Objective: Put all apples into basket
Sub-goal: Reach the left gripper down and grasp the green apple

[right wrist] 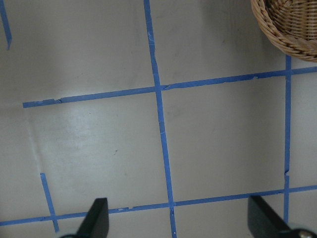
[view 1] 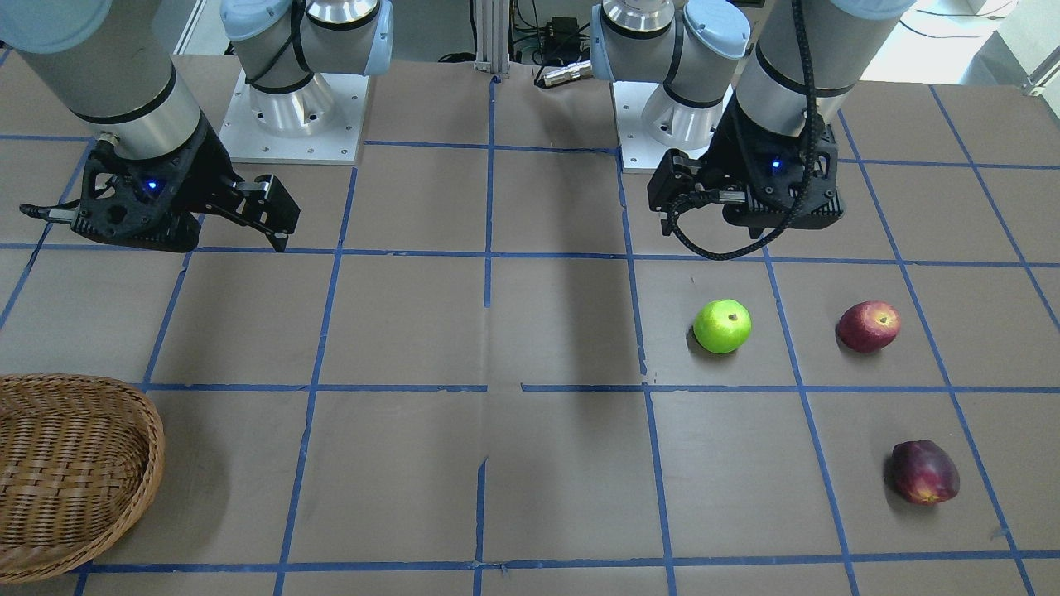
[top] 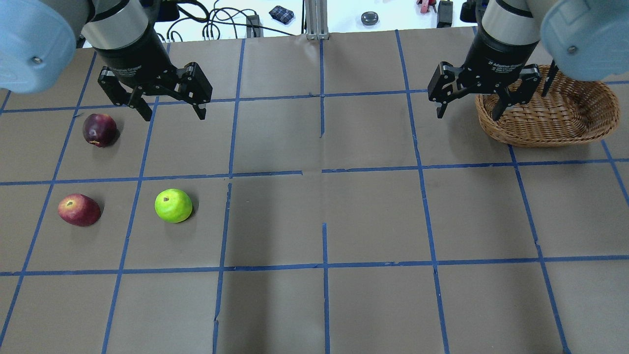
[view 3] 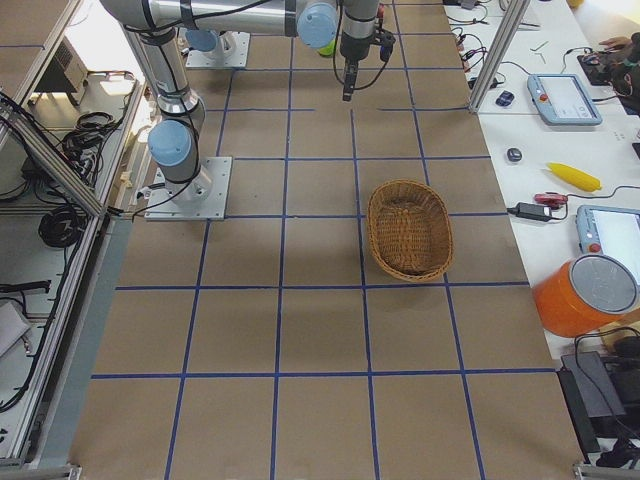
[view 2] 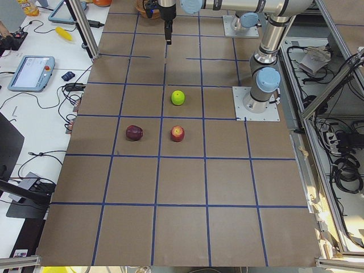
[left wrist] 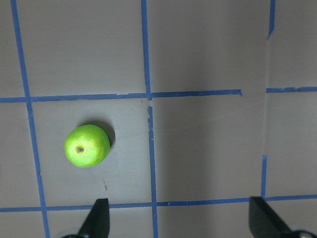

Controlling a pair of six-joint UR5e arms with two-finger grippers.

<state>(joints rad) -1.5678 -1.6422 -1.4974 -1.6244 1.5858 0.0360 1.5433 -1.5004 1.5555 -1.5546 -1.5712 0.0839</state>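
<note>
Three apples lie on the table on my left side: a lime green apple (top: 173, 205) (view 1: 722, 325) (left wrist: 87, 146), a red apple (top: 78, 210) (view 1: 867, 326) and a dark maroon apple (top: 99, 130) (view 1: 925, 472). My left gripper (top: 174, 117) (left wrist: 181, 220) is open and empty, raised above the table, beyond the green apple and to the right of the maroon one. The wicker basket (top: 550, 132) (view 1: 124, 497) (right wrist: 287, 29) stands at the far right and is empty. My right gripper (top: 467, 116) (right wrist: 178, 220) is open and empty, raised just left of the basket.
The table is brown with a blue tape grid (top: 322, 172). Both arm bases (view 1: 294, 124) stand at the table's near edge. Cables and small items (top: 281, 13) lie beyond the far edge. A side bench with a tablet (view 2: 31, 71) runs along that side.
</note>
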